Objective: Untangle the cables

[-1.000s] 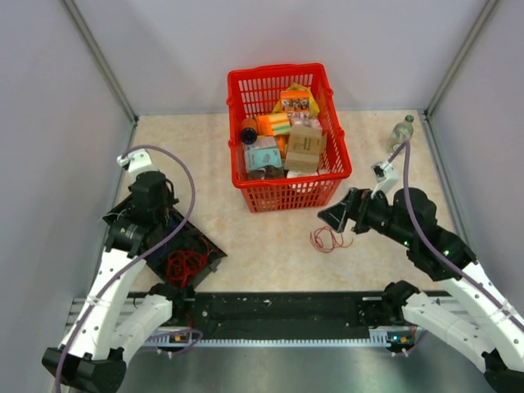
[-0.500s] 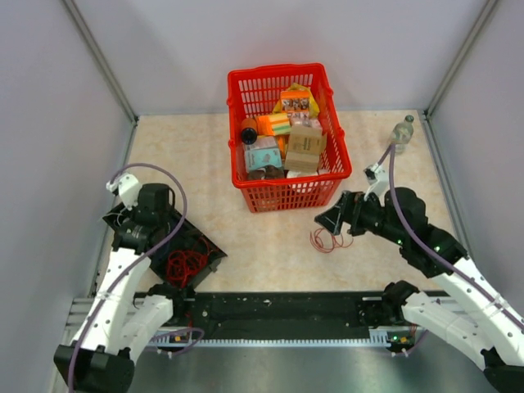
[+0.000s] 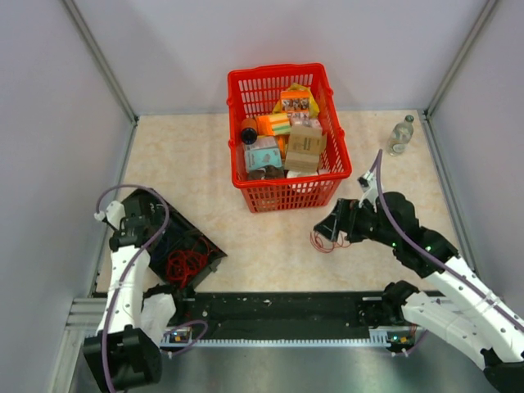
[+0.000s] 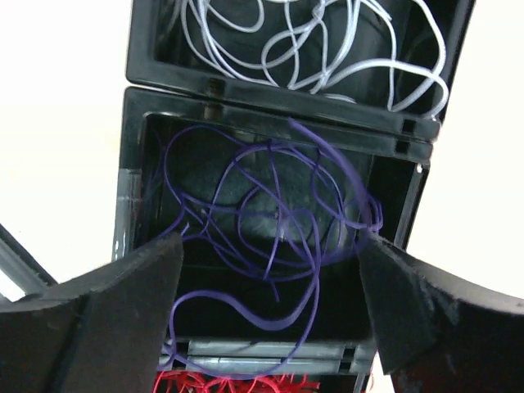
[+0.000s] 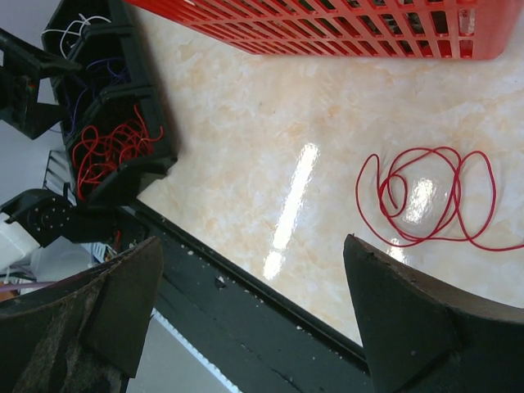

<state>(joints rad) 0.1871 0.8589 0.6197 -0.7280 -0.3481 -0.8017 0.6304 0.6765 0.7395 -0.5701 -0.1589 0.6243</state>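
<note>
The red wire (image 5: 426, 196) lies just before the basket's (image 3: 288, 196) near right corner, long axis along that wall, close under the wide, empty right claw (image 3: 330, 227); the left claw (image 4: 266, 246), also wide, hovers well apart.

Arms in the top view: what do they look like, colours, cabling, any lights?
The left arm and right arm both have white links with black joints and a lilac-grey cable looped alongside. Small green lights show on the right one. The pincer fingers are dark, matte wedges.
</note>
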